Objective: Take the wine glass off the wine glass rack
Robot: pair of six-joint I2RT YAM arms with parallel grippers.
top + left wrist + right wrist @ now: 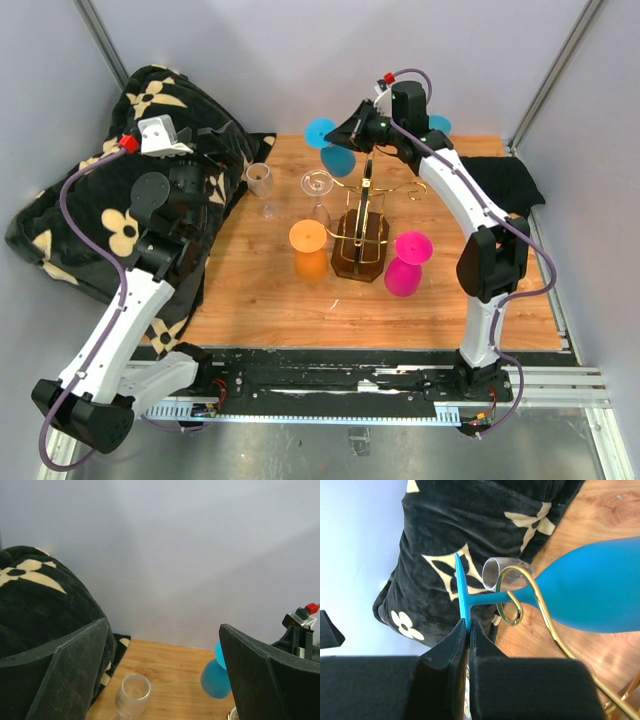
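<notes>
While the blue wine glass (590, 595) hangs on the rack, the right gripper (466, 625) pinches its foot.
The fingers (445, 655) are clamped together on the thin edge of the glass's round foot, and the stem sits in a curled scroll end of the gold wire wine glass rack (362, 235), at its far side above the wooden table (250, 290). The left gripper (162, 625) hangs with its jaws wide apart, holding nothing, beside the black flowered blanket (100, 220) and well apart from the rack.

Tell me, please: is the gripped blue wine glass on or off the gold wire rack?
On: the blue wine glass has its stem resting in a curl of the gold wire rack.
</notes>
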